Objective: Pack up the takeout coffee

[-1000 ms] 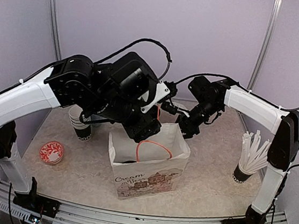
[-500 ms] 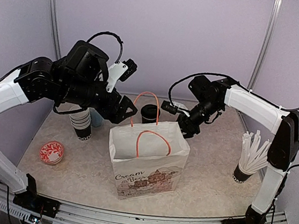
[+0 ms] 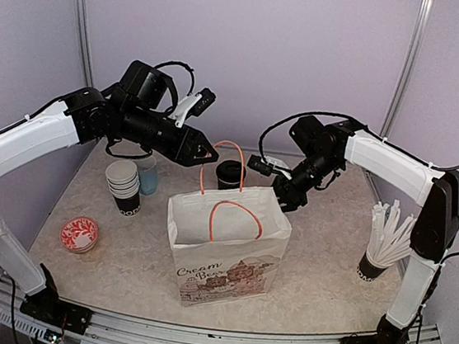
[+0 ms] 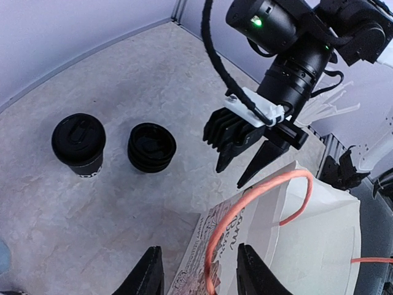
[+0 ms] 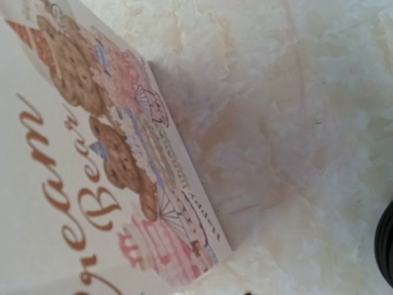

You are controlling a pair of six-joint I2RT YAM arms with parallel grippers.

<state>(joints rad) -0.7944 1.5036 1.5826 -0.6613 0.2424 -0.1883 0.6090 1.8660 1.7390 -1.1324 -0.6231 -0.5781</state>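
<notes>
1. Lavender walls close in a marbled beige table, and both my arms reach over it from the near edge.
2. At the far left lies a small red-and-white patterned dish, well apart from everything else.
3. Behind it stands a nested cup stack, with a light blue mug just beside it on the right.
4. My left gripper hangs over the table behind the bag, jaws parted and empty. In its wrist view an orange handle shows in the gap between my fingers. I cannot tell whether it touches them.
5. That same view shows the takeout coffee upright on the table behind the bag. The lettered cup has white print near its base, and a stack of black lids, seen from above, sits close by without touching it.
6. In the middle stands the white paper bag, open at the top, printed "Cream Bear", handles raised.
7. My right gripper hovers at the bag's back right corner, tips pointing down, jaws apart with nothing between them.
8. At the far right a black straw cup holds white straws.
</notes>
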